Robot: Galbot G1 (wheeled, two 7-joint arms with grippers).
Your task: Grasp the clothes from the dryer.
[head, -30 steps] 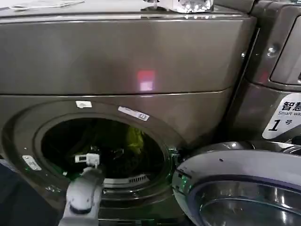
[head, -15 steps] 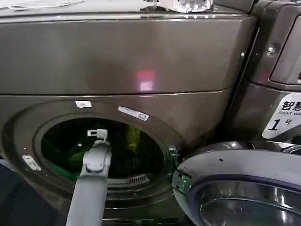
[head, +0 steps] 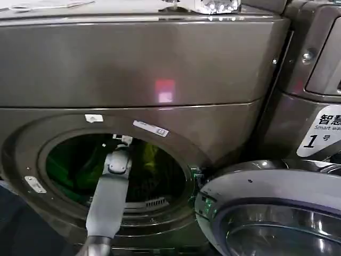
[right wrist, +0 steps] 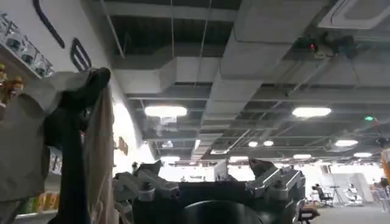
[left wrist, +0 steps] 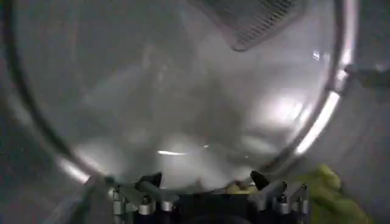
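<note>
My left tool is inside the dryer drum mouth, fingers spread wide and empty. The clothes lie just beside it, toward the drum's right side. I should swing across, sink into the folds, then close. Right tool waits, open, facing the ceiling.

My left arm hides much of the clothes at the drum's centre. The dryer runs off the left edge; its door is cut off lower right.
</note>
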